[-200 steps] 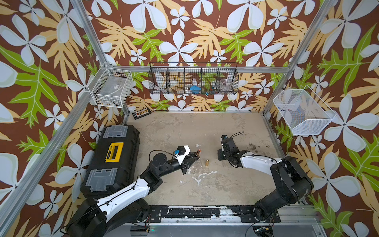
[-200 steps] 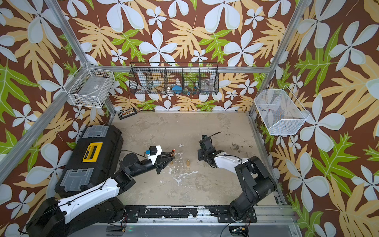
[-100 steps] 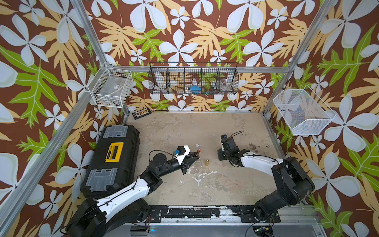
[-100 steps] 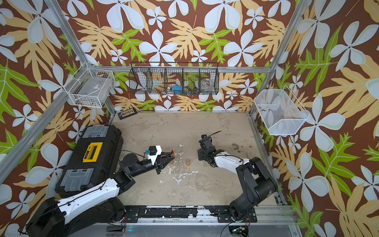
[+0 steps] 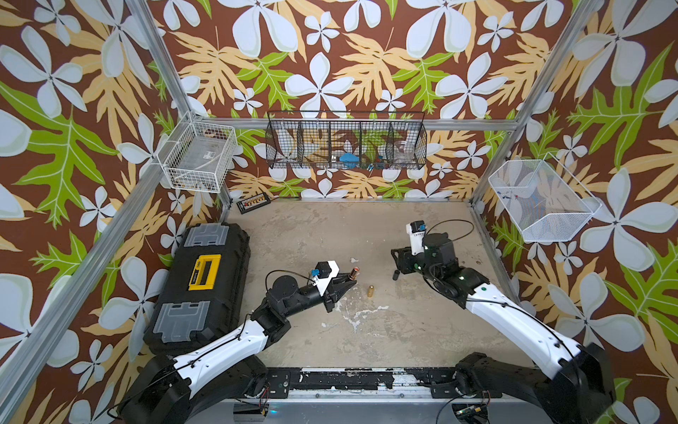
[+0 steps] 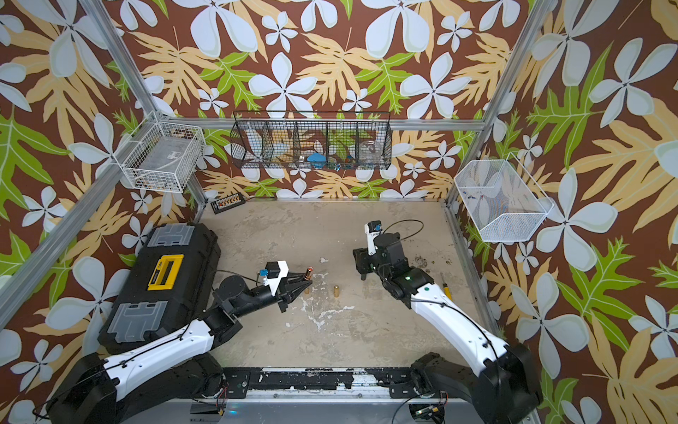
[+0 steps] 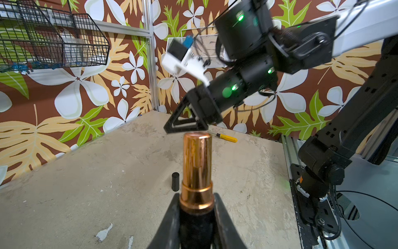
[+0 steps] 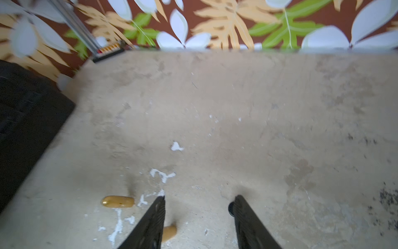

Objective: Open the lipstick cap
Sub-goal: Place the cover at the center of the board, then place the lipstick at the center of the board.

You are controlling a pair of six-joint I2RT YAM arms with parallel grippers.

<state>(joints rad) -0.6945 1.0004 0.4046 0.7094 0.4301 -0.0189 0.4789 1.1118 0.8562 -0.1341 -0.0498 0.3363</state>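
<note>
My left gripper [image 7: 196, 199] pinches the copper lipstick [image 7: 197, 159] by its black base above the table [image 5: 330, 238] while my right gripper [image 8: 199, 201] stands spread, the black cap [image 7: 175, 181] upright on the table well below it, out of reach of any sideways drift.

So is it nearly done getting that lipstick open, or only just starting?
Nearly done, it seems. Done: the black cap stands by itself on the table, off the lipstick, whose copper tube is bare. In hand: the left pincer is clamped on the lipstick's black base. Left: probably little; the right pincer is part open well above the cap, holding nothing.
</note>
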